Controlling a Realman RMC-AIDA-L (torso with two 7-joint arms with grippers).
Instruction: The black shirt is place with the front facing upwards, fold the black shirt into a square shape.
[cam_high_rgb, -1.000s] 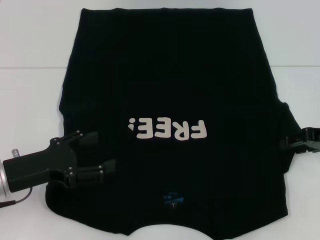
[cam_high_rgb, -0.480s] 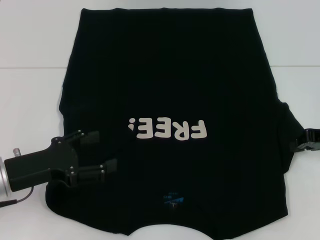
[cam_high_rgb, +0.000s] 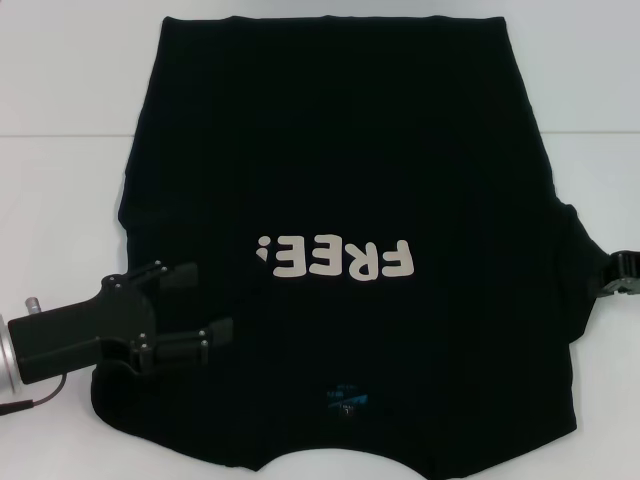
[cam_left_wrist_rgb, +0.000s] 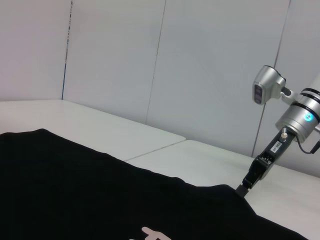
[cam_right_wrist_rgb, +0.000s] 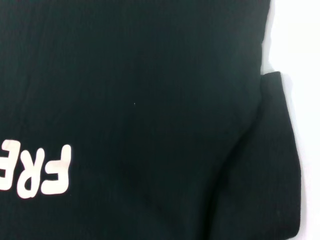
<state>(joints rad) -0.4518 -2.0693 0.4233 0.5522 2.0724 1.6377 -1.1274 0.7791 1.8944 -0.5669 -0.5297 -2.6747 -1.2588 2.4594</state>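
Observation:
The black shirt (cam_high_rgb: 330, 140) lies flat on the white table, front up, its cream "FREE!" letters (cam_high_rgb: 335, 259) upside down to me and a small blue neck label (cam_high_rgb: 345, 398) near the front edge. My left gripper (cam_high_rgb: 212, 300) hovers open over the shirt's near left shoulder, nothing between its fingers. Only a tip of my right gripper (cam_high_rgb: 626, 272) shows at the right edge, holding the edge of the shirt's right sleeve (cam_high_rgb: 578, 265). The left wrist view shows the right gripper (cam_left_wrist_rgb: 246, 185) low at the shirt's (cam_left_wrist_rgb: 75, 190) edge. The shirt (cam_right_wrist_rgb: 140, 100) and its sleeve (cam_right_wrist_rgb: 277, 165) fill the right wrist view.
White table (cam_high_rgb: 60, 200) surrounds the shirt on the left, right and far sides, with a seam line (cam_high_rgb: 60, 136) across it. A pale wall (cam_left_wrist_rgb: 150, 60) stands behind the table. The shirt's collar end reaches the table's near edge.
My right gripper has closed on the sleeve's edge and moved a little to the right with it, and is nearly out of the head view. The left gripper and the shirt have stayed put.

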